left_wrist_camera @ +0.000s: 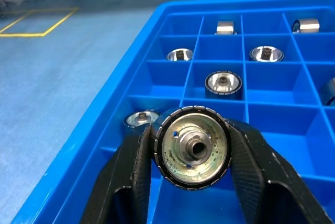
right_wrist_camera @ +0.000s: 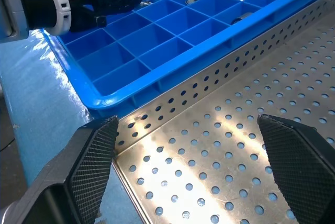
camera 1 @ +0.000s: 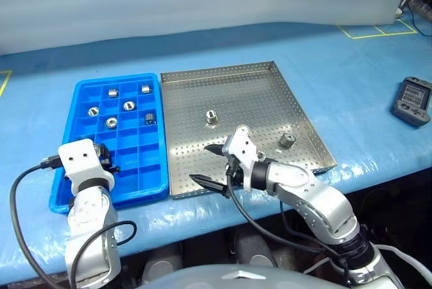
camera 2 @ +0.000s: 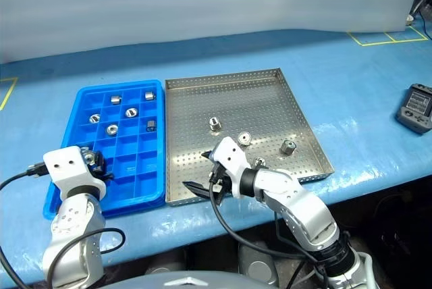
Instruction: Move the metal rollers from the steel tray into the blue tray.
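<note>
The left gripper [left_wrist_camera: 191, 153] is clamping one small silver ribbed metal roller [left_wrist_camera: 193, 148] between its black fingers, over the near left compartments of the bright blue gridded plastic tray [camera 1: 152, 188]. Several rollers are already sitting in that tray's compartments. The right gripper [right_wrist_camera: 188, 166] is hanging with fingers spread wide and empty over the near left corner of the silver perforated steel tray [camera 1: 297, 110], where loose rollers [camera 1: 211, 117] are lying.
</note>
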Tool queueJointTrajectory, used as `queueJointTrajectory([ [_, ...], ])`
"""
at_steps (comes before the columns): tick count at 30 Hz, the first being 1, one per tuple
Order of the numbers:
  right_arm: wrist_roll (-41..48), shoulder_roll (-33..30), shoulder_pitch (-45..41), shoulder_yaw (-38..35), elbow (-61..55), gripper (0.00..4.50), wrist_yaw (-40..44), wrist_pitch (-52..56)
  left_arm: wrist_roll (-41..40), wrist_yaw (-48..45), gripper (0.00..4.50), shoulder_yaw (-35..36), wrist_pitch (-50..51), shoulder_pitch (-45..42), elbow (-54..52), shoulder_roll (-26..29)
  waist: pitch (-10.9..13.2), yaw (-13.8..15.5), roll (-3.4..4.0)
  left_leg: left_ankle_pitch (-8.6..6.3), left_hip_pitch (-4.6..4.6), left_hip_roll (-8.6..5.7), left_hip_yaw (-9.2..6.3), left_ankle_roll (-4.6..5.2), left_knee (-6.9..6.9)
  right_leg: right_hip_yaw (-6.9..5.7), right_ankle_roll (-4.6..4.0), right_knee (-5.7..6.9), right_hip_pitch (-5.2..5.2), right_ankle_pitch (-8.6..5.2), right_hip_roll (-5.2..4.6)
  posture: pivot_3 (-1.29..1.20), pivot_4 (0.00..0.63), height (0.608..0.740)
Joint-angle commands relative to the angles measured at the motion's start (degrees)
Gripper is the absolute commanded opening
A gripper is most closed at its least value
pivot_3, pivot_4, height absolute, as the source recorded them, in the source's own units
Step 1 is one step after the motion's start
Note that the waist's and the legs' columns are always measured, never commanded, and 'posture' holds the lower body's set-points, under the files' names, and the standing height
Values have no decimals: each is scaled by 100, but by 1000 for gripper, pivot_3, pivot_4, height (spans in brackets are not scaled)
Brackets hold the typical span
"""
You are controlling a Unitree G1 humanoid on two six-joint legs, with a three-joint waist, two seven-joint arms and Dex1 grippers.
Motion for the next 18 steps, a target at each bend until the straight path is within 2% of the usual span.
queueJointTrajectory([
  [1, -1, 12, -49, -38, -50, 4500, 35, -104, -96, 80, 1815, -174, 209, 194, -334, -293, 0, -8, 0, 0, 0, 0, 0, 0, -1, 0, 0, -1, -1, 0, 0, 4, 150, 740],
  [3, -5, 8, -32, -34, -56, 4500, 34, -94, -190, 64, 1815, -231, 330, 219, -350, -300, 1, -3, -2, 0, 0, 0, -1, 0, -3, 0, -1, -1, -2, -1, 0, 3, 150, 740],
  [6, -9, 18, -25, -34, -57, 4500, 26, -86, -293, 31, 2806, -297, 432, 197, -355, -202, 2, 5, -3, 0, -1, 0, -4, 0, -2, -3, -2, -1, -3, -1, -1, -2, 150, 740],
  [11, -15, 38, -7, -65, -82, 4500, -20, -70, -387, -301, 4492, -478, 301, -153, -363, 281, 4, 1, -6, 0, 0, -1, -3, 0, -2, -3, -2, -1, -2, -2, -2, -18, 150, 740],
  [18, -46, 19, 81, -146, -166, 4500, -141, -68, -721, -1007, 4492, -572, -117, -1325, 125, 922, 4, -37, -4, 0, -1, 1, -6, -1, -4, -7, -4, 0, -3, -2, 0, -63, 150, 740],
])
